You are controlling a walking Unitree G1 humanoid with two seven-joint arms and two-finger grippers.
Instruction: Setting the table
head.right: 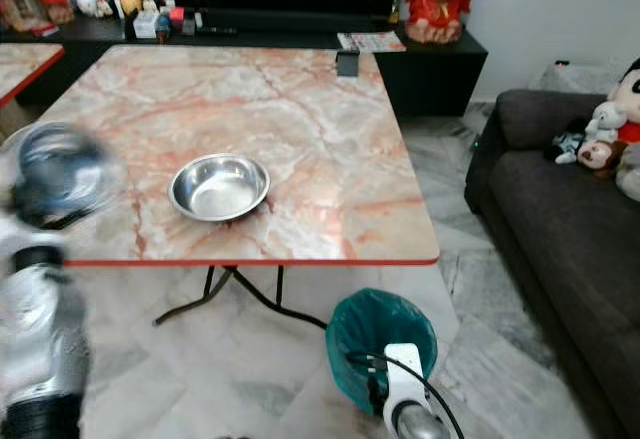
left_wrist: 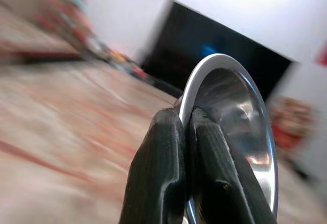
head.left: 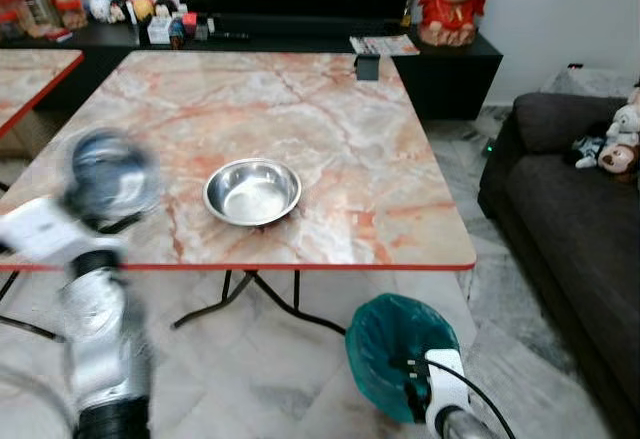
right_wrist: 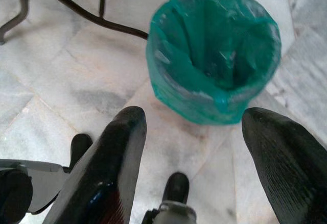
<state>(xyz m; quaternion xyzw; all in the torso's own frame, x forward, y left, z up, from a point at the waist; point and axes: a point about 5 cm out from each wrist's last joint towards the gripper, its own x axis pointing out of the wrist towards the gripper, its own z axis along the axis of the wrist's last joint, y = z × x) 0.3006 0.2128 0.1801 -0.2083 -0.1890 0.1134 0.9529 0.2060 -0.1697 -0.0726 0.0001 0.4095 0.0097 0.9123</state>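
Marble-patterned table point(head.left: 330, 149) before me holds one steel bowl point(head.left: 252, 191) near its front edge, while my left gripper point(left_wrist: 185, 147), fingers pinched on a second bowl's point(left_wrist: 240, 127) rim, should lower it level beside the first; my right gripper point(right_wrist: 194, 147) hangs spread.

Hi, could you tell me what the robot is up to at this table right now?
The robot is setting the table. Its left gripper is shut on the rim of a steel bowl, held up over the near left part of the marble table; the arm looks blurred, so it is probably moving. A second steel bowl already sits on the table near the front edge. The right gripper hangs open and idle below the table, above a bin lined with a green bag on the floor.
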